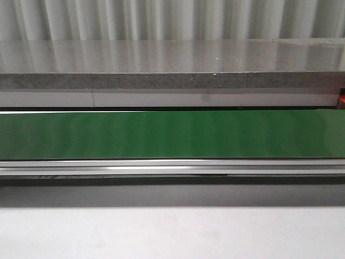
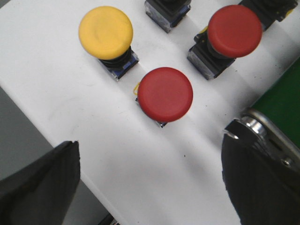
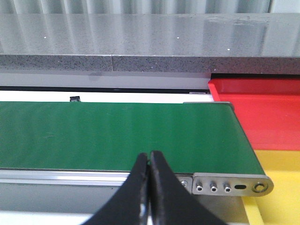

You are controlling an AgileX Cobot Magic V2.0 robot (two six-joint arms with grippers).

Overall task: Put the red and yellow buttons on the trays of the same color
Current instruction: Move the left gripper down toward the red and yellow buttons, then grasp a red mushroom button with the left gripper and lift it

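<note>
In the left wrist view, one yellow button (image 2: 106, 32) and two red buttons (image 2: 165, 93) (image 2: 234, 31) stand on a white surface (image 2: 154, 164). My left gripper (image 2: 150, 180) hangs open above that surface, short of the nearer red button, with nothing between its fingers. In the right wrist view, the red tray (image 3: 265, 115) and the yellow tray (image 3: 281, 183) lie past the end of the green conveyor belt (image 3: 117, 136). My right gripper (image 3: 150, 157) is shut and empty at the belt's near edge. Neither gripper shows in the front view.
The green belt (image 1: 172, 135) runs across the front view, with a grey stone ledge (image 1: 172, 70) behind it and a metal rail (image 1: 172, 168) in front. A dark button base (image 2: 168, 11) sits beyond the yellow button. The belt's roller end (image 2: 262, 133) lies beside my left gripper.
</note>
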